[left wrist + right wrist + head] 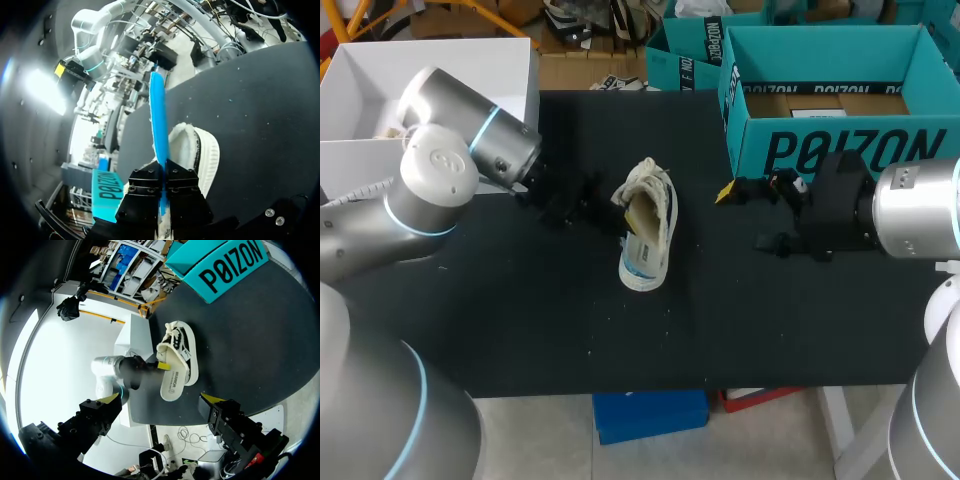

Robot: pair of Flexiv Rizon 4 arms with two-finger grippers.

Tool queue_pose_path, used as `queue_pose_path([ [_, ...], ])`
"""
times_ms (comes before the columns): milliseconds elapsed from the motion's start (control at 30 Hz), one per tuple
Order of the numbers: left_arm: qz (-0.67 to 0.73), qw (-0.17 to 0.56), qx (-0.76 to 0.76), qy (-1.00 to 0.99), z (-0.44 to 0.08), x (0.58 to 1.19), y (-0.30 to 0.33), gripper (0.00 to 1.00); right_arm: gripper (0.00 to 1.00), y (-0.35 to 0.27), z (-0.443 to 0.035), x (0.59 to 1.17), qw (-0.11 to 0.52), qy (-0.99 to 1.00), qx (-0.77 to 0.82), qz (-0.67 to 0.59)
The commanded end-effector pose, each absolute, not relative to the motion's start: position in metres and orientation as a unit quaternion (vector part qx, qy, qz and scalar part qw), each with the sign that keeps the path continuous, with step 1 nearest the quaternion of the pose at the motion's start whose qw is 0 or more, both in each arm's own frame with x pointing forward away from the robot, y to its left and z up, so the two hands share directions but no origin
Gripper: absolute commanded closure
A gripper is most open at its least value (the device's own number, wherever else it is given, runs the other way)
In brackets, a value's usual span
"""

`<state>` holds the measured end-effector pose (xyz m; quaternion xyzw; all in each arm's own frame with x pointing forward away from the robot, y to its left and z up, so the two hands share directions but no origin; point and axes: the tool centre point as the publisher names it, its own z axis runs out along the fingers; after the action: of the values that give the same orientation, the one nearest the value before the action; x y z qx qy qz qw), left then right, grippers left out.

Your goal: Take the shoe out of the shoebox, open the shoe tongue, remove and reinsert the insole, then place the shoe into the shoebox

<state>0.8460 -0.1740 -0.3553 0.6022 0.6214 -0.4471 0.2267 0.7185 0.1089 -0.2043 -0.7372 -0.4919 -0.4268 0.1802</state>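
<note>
Left hand [164, 175] pinching blue insole [158, 115], shoe [202, 150] just beyond (upright)

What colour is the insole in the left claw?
Bright blue; the insole in the left claw shows best in the left wrist view.

Even room light, harsh wrist-view glare, perhaps overexposed

Robotics lab, left arm [440, 170], right arm [920, 210], black worktable [520, 330]
</note>
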Motion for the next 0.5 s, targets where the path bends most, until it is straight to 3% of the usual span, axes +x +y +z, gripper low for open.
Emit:
queue_pose_path([
  [33, -0.449, 0.236, 0.604, 0.615, -0.351, 0.84, -0.173, 1.0, 0.0, 0.109, -0.205, 0.719, 0.18, -0.492, -0.737, -0.427],
  [500, -0.498, 0.237, 0.594, 0.586, -0.34, 0.82, -0.17, 1.0, 0.0, 0.109, -0.205, 0.719, 0.18, -0.492, -0.737, -0.427],
])
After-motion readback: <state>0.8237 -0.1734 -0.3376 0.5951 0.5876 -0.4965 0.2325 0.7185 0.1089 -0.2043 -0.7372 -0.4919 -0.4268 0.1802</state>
